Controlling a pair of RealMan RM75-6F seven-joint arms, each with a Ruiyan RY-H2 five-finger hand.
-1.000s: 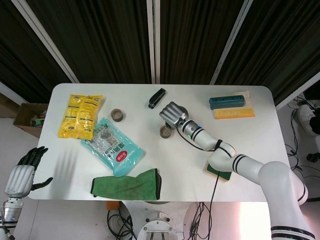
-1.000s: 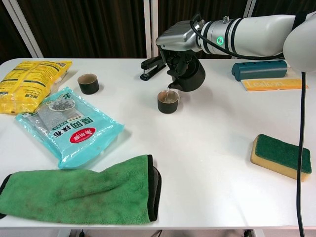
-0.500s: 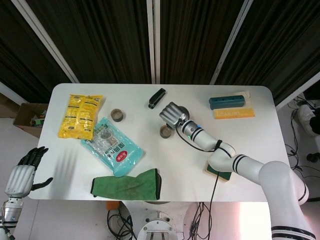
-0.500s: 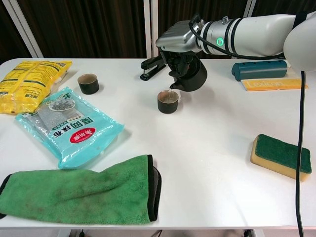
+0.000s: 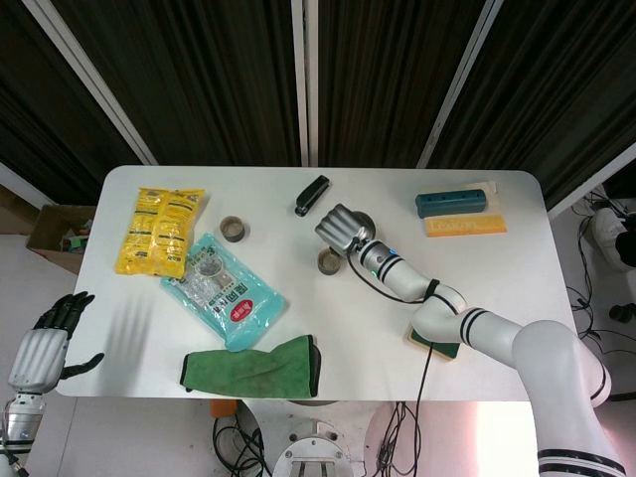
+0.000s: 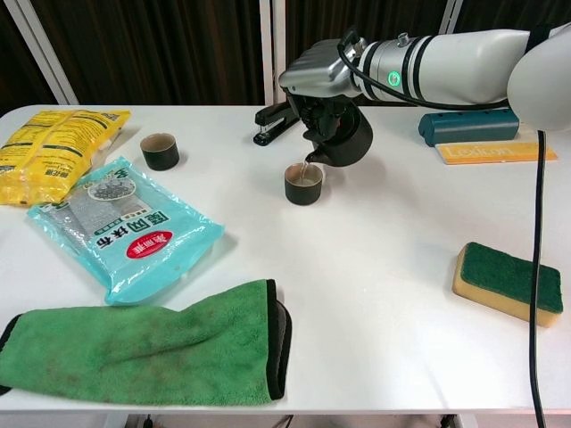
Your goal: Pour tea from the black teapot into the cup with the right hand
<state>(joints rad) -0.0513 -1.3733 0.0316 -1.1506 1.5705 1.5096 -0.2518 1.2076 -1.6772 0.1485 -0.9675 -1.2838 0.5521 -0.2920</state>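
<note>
Teapot: black teapot (image 6: 343,138) hangs tipped over the cup (image 6: 303,183), near the table's (image 6: 375,294) far edge, tea running in.
Right hand: right hand (image 6: 319,76) reaches from the right, fingers wrapped on the teapot's top.
Left hand: left hand (image 5: 45,343) off the table's left corner, fingers loose, holding nothing.

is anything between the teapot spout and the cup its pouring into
Nothing but the tea. The right hand holds the black teapot tilted directly over the cup, with only a thin stream of tea between the spout and the rim.
</note>
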